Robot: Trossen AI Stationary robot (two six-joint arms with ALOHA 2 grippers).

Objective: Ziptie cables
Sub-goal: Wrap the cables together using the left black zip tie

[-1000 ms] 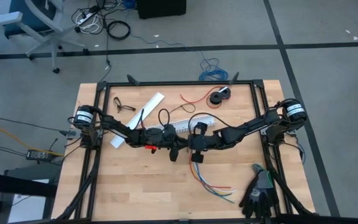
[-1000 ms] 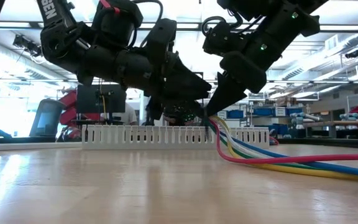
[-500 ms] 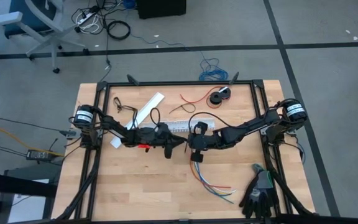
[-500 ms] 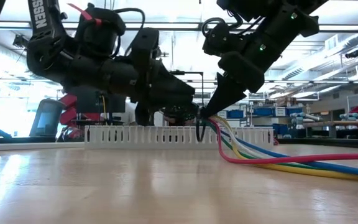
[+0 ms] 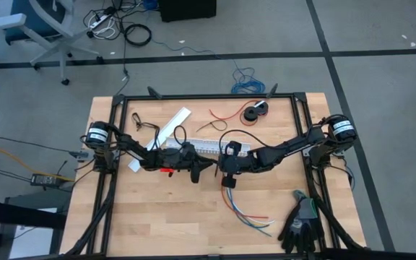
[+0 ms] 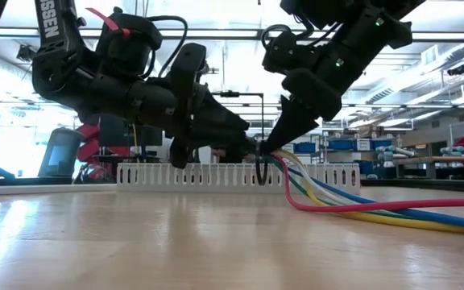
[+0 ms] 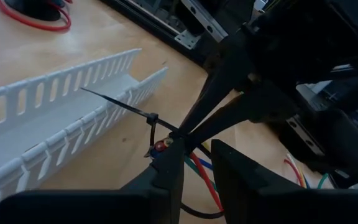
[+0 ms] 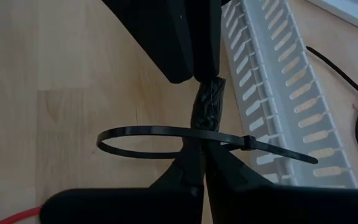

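1. One zip tie (image 8: 166,138) is already looped around the black-sleeved end (image 8: 209,102) of the cables (image 5: 245,214), with its tail threaded through the head. The loop stands wide and slack, so I judge the fastening begun but not cinched.
2. Left to do, as I read it: pull the tail until the loop bites on the sleeve, then let go.
3. The cables lie fanned on the wooden table (image 5: 157,217) toward its near right. Their joined end is lifted just above the board near the table's middle, just in front of the white slotted cable duct (image 6: 184,176).
4. The right gripper (image 8: 202,163) is fully closed, pinching the cable bundle just beside the loop.
5. The left gripper (image 7: 194,163) is narrowed but not fully closed. Its fingertips meet the sleeved end from the opposite side and appear to clamp it; how firmly, I cannot tell.
6. Both grippers sit almost tip to tip over the table's middle.
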